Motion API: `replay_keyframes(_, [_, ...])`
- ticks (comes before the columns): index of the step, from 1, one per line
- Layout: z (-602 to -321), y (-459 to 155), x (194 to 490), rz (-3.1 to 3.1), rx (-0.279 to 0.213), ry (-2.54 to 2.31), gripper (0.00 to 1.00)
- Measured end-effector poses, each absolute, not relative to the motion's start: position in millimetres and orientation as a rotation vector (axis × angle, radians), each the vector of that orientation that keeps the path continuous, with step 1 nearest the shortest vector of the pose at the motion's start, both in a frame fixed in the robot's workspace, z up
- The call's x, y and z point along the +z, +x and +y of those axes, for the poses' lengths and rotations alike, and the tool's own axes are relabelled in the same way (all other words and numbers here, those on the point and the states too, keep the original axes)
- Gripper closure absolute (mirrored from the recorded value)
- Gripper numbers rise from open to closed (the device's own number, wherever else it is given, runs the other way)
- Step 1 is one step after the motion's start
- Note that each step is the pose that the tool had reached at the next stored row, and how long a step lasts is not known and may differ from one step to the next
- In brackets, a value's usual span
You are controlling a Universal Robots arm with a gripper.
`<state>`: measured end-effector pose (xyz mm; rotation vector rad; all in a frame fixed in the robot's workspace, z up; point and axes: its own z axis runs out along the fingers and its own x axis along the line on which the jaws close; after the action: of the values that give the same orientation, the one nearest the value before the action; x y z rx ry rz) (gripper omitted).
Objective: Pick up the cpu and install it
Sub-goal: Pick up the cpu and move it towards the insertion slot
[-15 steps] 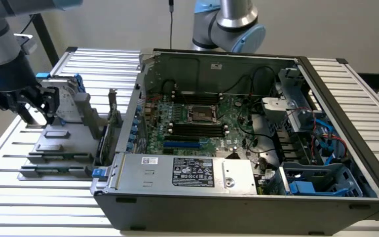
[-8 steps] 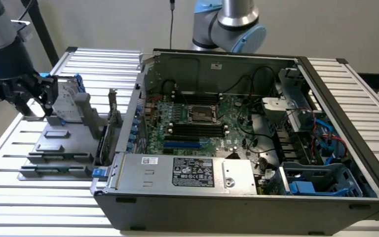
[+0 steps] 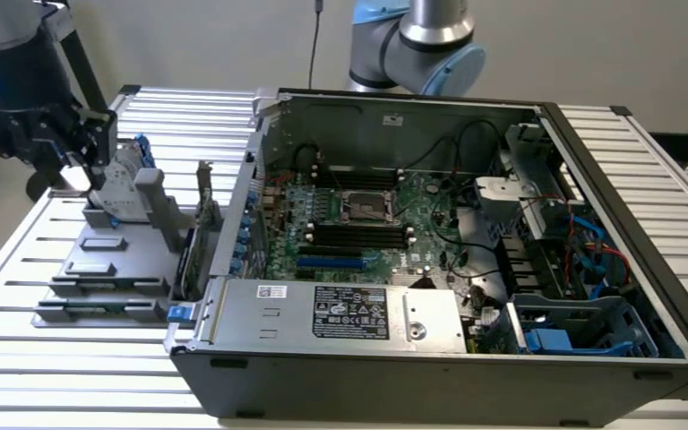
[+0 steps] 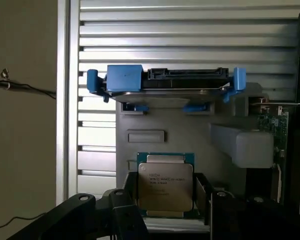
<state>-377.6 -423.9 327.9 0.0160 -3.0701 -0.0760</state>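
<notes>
One step of two looks done: my pincer [image 4: 166,200] is clamped on the cpu [image 4: 165,186] by its edges, jaws fairly wide, above the grey parts tray [image 3: 105,269] (exterior view's left). The motherboard socket [image 3: 362,208] sits empty, so the install remains.

We see the cpu [image 4: 165,186] with a dully shining metal lid — the tray [image 4: 190,132] matt grey plastic, the bracket [image 4: 124,78] smooth blue plastic.
</notes>
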Motion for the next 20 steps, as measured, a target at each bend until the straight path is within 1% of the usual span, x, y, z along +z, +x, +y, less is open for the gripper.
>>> replay_keyframes(10, [-423.9,-332.7,372.7,-3.057,-0.076,0.016,0.45])
replay_keyframes(20, [-423.9,-287.3,405.9,-3.042,-0.076,0.015,0.45])
